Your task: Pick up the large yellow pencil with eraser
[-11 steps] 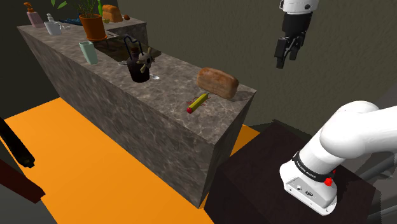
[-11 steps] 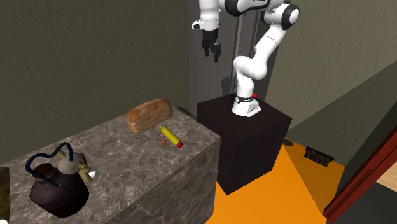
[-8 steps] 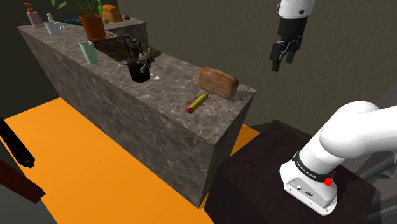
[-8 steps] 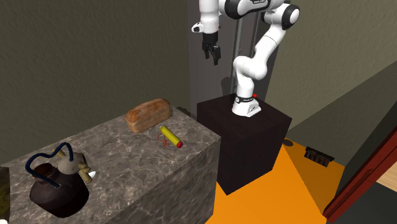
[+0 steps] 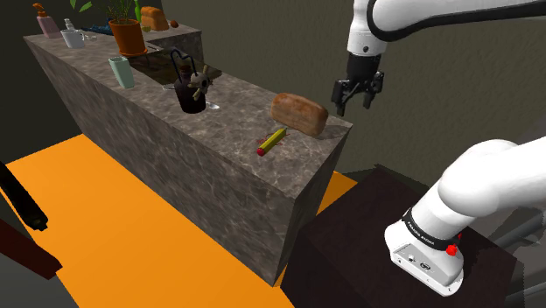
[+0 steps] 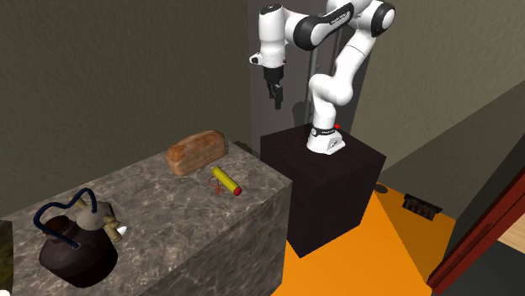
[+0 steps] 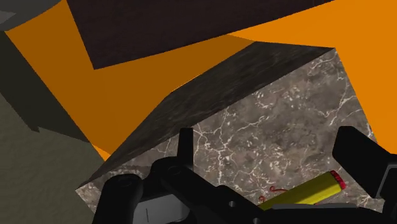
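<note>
the yellow pencil [image 5: 272, 140] with its red eraser end lies flat on the marbled counter [image 5: 234, 107], near the counter's end and just beside a brown bread loaf [image 5: 299, 114]. the claw [image 5: 354, 102] hangs in the air by that end, higher than the loaf, fingers well apart, holding and touching nothing.

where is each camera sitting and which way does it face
Shoulder view: beside and a little behind the stand, looking down along the counter; the white arm and open gripper show.
Second exterior view: above the counter near the dark kettle, facing the robot; the whole arm on its stand shows.
Wrist view: on the hand, looking down at the counter's end; its two black fingers show.
Shared: all three show the yellow pencil; both exterior views show the bread loaf.
</note>
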{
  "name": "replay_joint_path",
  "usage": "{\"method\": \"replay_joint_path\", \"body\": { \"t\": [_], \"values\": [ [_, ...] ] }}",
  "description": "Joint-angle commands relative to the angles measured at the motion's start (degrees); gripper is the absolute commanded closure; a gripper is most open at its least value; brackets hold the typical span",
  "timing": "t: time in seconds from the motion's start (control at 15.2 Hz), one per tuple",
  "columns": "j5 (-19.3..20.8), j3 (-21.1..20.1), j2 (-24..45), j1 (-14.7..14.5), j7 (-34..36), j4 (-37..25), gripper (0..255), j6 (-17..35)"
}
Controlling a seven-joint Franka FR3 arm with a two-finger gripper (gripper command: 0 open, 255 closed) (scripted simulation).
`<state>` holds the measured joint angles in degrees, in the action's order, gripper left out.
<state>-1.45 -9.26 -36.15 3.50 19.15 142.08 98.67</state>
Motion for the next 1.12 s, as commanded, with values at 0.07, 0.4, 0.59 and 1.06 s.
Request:
{"method": "replay_joint_path", "body": {
  "t": [0.07,0.4,0.59,1.06],
  "values": [
    [-1.9,-3.1,4.2,0.7,7.6,1.2,0,6.6],
    [-2.7,-7.6,13.5,2.8,19.4,0.5,0,17.1],
    [-1.7,-9.9,19.9,4.3,26.8,-1.2,0,22.9],
    [5.6,-12.7,36.1,7.1,45.7,-8.0,0,33.9]
  ]
}}
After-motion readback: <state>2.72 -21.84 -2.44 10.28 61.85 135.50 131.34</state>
